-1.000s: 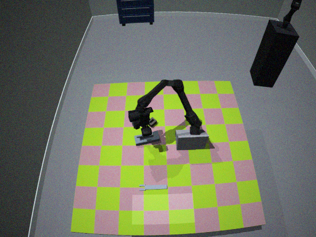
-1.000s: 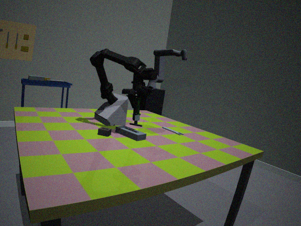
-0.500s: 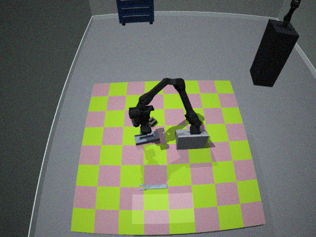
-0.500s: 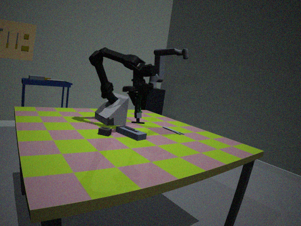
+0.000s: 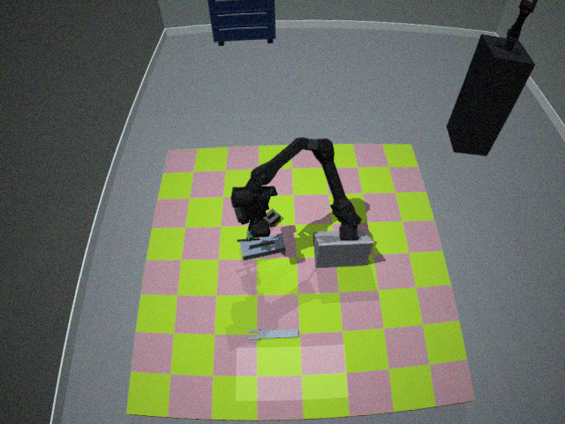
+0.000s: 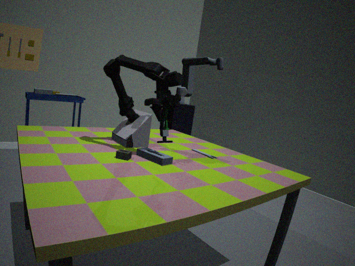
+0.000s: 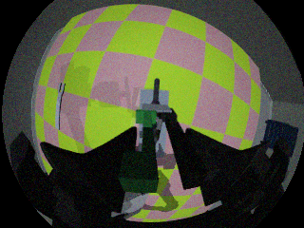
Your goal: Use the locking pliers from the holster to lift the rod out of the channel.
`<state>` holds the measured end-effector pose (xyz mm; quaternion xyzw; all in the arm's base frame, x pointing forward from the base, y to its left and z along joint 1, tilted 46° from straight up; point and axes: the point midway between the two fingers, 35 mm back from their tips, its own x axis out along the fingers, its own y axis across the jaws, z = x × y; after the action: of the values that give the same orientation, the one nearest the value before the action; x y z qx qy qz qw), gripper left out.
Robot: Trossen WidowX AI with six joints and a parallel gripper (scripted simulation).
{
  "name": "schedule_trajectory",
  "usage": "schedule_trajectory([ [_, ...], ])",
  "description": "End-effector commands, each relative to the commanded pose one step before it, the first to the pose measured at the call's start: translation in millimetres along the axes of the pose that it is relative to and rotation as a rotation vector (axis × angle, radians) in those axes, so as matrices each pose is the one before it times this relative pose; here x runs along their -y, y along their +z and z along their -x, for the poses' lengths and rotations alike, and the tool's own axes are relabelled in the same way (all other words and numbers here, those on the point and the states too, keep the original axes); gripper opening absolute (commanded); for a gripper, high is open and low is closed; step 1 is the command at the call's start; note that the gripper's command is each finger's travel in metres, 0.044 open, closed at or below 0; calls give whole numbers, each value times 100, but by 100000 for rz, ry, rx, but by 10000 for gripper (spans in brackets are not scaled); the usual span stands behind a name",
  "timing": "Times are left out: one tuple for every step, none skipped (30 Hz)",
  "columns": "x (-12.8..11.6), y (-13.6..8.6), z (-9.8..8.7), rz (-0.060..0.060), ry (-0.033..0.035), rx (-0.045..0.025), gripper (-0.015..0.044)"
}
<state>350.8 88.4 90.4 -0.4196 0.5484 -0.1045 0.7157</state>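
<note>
- A blue drawer cabinet (image 5: 243, 20) stands on the floor, well apart from the grooved block (image 5: 255, 253) (image 6: 155, 156) (image 7: 162, 97) and beyond the counter's far edge in the top view.
- The dark rod (image 5: 242, 239) (image 6: 169, 141) (image 7: 157, 87) is out of the groove, raised over the block's left part as the top view shows it, lying level under the pliers.
- The pliers (image 5: 249, 235) (image 6: 165, 132) (image 7: 138, 172), green on one handle, point down at the rod, above the block.
- The jaws (image 5: 259, 228) (image 6: 164, 120) (image 7: 154, 135) are clamped on the pliers' handles, over the block.
- The block lies flat on the counter (image 5: 319, 310) (image 6: 120, 217) (image 7: 185, 47), its long slot facing up.
- The small holster (image 5: 273, 217) (image 6: 123, 154) sits just beside the block, on its far side in the top view, close to the hanging tool.
- A flat fork-shaped piece (image 5: 278, 334) (image 6: 204, 153) (image 7: 59, 108) lies well apart from the block, on its near side.
- The gray wedge stand (image 5: 342, 254) (image 6: 142, 130) is near the block's right end, the nearest bulky obstacle; the arm (image 5: 314, 144) (image 6: 137, 65) arches from it toward the block.
- A black pedestal (image 5: 490, 95) (image 6: 183, 118) stands off the counter, far to the block's right.
</note>
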Motion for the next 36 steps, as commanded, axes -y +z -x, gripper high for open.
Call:
schedule_trajectory([
  [149, 347, 793, -94, -293, 3347, 105],
  [22, 51, 83, -10, -10, 465, 105],
  [22, 51, 83, -10, -10, 465, 105],
  [22, 52, 83, -10, -11, 465, 105],
  [23, 52, 83, -10, -12, 465, 105],
  [23, 52, 83, -10, -12, 464, 105],
  [23, 52, 83, -11, -13, 464, 105],
  [23, 52, 83, -11, -13, 464, 105],
  [23, 52, 84, -11, -14, 464, 105],
  [23, 52, 84, -11, -15, 463, 105],
  [24, 52, 84, -11, -15, 463, 105],
  [24, 53, 84, -12, -16, 463, 105],
  [24, 53, 84, -12, -16, 463, 105],
  [24, 53, 84, -12, -17, 463, 105],
  [24, 53, 84, -12, -18, 462, 105],
  [24, 53, 84, -12, -18, 462, 105],
  [24, 53, 84, -13, -19, 462, 105],
  [25, 53, 84, -13, -19, 462, 105],
  [25, 53, 84, -13, -20, 461, 105],
  [25, 54, 84, -13, -20, 461, 105],
  [25, 54, 84, -13, -21, 461, 105],
  [25, 54, 84, -14, -22, 461, 105],
  [25, 54, 84, -14, -22, 460, 105],
  [26, 54, 84, -14, -23, 460, 105],
  [26, 54, 84, -14, -23, 460, 105],
  [26, 54, 84, -14, -24, 460, 105],
  [26, 54, 84, -15, -24, 459, 105],
  [26, 55, 84, -15, -25, 459, 105],
  [26, 55, 84, -15, -26, 459, 105],
  [27, 55, 84, -15, -26, 459, 105],
  [22, 46, 70, -13, -22, 382, 105],
  [13, 27, 42, -8, -14, 229, 105],
  [4, 9, 14, -3, -5, 76, 105],
  [0, 0, 0, 0, 0, 0, 105],
  [0, 0, 0, 0, 0, 0, 105],
  [0, 0, 0, 0, 0, 0, 105],
])
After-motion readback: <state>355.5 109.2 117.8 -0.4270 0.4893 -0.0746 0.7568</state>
